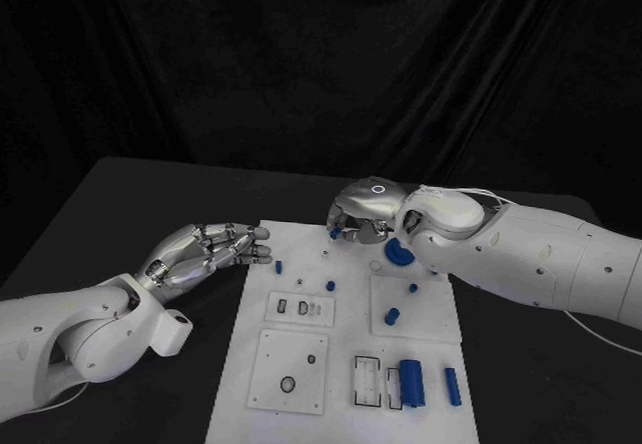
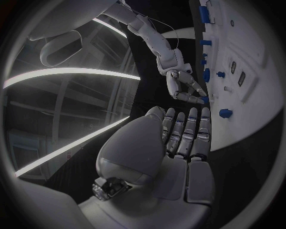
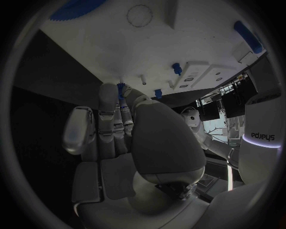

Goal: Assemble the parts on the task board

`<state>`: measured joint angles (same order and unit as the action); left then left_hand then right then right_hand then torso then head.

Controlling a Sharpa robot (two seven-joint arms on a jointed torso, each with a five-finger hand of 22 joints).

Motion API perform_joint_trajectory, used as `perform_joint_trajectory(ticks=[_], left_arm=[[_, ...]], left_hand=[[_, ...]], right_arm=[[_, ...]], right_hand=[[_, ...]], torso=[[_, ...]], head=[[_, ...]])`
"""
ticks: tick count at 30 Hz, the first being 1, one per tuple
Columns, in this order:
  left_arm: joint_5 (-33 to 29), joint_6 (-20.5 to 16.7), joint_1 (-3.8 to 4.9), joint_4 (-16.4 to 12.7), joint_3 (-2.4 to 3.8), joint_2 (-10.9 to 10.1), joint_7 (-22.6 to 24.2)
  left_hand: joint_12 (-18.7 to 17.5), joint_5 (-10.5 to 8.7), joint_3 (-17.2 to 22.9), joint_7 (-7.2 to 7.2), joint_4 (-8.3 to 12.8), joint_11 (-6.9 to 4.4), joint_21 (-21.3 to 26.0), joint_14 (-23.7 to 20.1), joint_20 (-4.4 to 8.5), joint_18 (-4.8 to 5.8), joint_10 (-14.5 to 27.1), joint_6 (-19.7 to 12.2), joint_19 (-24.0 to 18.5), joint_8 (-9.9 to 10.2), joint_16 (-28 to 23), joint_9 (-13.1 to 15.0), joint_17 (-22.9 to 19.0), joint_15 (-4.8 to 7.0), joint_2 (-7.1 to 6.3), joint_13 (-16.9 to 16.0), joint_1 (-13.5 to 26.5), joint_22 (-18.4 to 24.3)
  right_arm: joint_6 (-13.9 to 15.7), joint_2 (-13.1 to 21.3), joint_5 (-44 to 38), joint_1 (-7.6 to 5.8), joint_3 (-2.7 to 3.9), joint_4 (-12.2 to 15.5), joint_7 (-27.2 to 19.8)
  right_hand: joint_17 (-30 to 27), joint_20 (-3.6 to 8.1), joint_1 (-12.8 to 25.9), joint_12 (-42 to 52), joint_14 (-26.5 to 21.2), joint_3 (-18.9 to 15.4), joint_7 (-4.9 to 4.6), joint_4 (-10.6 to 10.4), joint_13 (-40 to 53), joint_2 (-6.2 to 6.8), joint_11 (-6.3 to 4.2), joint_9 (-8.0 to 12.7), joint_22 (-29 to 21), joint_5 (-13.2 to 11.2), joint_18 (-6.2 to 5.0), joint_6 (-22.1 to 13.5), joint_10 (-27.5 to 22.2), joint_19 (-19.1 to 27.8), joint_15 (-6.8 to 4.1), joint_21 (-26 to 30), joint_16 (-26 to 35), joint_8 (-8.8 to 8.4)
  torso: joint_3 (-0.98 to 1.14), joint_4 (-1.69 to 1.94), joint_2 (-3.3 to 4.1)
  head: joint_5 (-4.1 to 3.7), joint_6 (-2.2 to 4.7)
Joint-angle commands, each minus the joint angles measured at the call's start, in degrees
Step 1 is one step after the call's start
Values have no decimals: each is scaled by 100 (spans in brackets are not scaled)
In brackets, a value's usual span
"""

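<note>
while the robot's right hand (image 1: 362, 216) hangs palm-down over the middle of the far edge of the flat white rectangular task board (image 1: 342, 423), its fingers curl in around a small blue part (image 3: 121, 88) pinched at their tips, seen close in the right wrist view. the right arm (image 1: 550, 264) reaches in low across the board's far right edge, bent at the wrist so the hand points toward the table. a blue toothed disc (image 1: 400, 251) lies on the board just beside that wrist.

the left hand (image 1: 204, 254) rests above the black table (image 1: 120, 201) just off the board's left edge, palm turned inward, its fingers straight, close together and aimed at the board, holding nothing; the left wrist view shows them laid side by side (image 2: 186, 129). a small blue peg (image 1: 277, 267) stands on the board near those fingertips.

other blue pieces sit on the board's near half: a thick blue cylinder (image 1: 413, 381) lying beside a slimmer blue rod (image 1: 453, 386), and a short blue pin (image 1: 393, 315) near the middle.
</note>
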<state>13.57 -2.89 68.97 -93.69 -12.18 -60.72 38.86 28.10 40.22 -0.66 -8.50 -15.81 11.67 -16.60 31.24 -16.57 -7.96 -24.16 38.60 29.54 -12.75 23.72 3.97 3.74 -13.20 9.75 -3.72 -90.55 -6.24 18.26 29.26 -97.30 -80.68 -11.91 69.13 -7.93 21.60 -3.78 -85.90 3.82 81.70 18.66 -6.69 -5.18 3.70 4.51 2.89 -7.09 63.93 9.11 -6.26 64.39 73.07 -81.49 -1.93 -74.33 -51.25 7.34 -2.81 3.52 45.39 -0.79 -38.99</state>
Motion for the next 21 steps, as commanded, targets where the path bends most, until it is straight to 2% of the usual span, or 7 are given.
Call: perform_joint_trajectory(ticks=[1,6,12,15,21], left_arm=[[-4,44,14,-16,4,10,1309],[-4,44,14,-4,4,15,1301],[-4,49,14,0,4,21,1295],[-4,57,14,1,4,23,1288],[-4,68,14,1,4,21,1273]], left_hand=[[-37,24,22,-27,-4,13,21,-54,12,57,-8,-5,-27,37,-39,-6,-2,1,-15,1,-64,8],[-41,23,39,-27,-4,14,23,-58,13,57,-9,-4,-29,37,-40,-6,-2,2,-18,1,-64,10],[-41,23,39,-27,-4,14,23,-58,13,57,-9,-4,-29,37,-40,-6,-2,2,-18,1,-64,10],[-45,20,58,-30,-3,14,26,-60,13,56,-10,-4,-31,37,-41,-6,-2,3,-23,1,-63,13],[-45,20,58,-30,-3,14,26,-60,13,56,-10,-4,-31,37,-41,-6,-2,3,-23,1,-63,13]], right_arm=[[153,-29,33,24,5,-67,9],[135,-58,34,32,5,-107,23],[132,-103,24,51,5,-162,33],[77,-127,6,60,5,-188,49],[-18,-147,-10,82,5,-203,73]], right_hand=[[9,-5,-54,-29,17,38,-15,-8,-5,0,18,-12,10,25,95,-33,-40,-8,1,-19,-27,-21],[23,-6,-52,-30,19,39,-17,-8,-5,1,19,-12,33,25,100,-36,-44,-15,2,-32,-36,-23],[20,-17,-45,-33,16,52,-30,-9,-7,10,34,-8,56,25,104,-63,-83,-11,14,-44,-39,-50],[11,-26,-22,-33,11,52,-40,-20,-7,24,45,-6,70,14,106,-78,-108,-6,23,-50,-37,-67],[1,-35,-7,-33,4,58,-49,-26,-7,38,54,-1,82,5,107,-103,-137,1,32,-55,-34,-91]], torso=[[0,29,17],[-2,54,27],[3,19,20],[-2,14,7],[7,6,8]], head=[[-22,-4],[-48,-17],[-33,-32],[-26,-53],[-25,-87]])
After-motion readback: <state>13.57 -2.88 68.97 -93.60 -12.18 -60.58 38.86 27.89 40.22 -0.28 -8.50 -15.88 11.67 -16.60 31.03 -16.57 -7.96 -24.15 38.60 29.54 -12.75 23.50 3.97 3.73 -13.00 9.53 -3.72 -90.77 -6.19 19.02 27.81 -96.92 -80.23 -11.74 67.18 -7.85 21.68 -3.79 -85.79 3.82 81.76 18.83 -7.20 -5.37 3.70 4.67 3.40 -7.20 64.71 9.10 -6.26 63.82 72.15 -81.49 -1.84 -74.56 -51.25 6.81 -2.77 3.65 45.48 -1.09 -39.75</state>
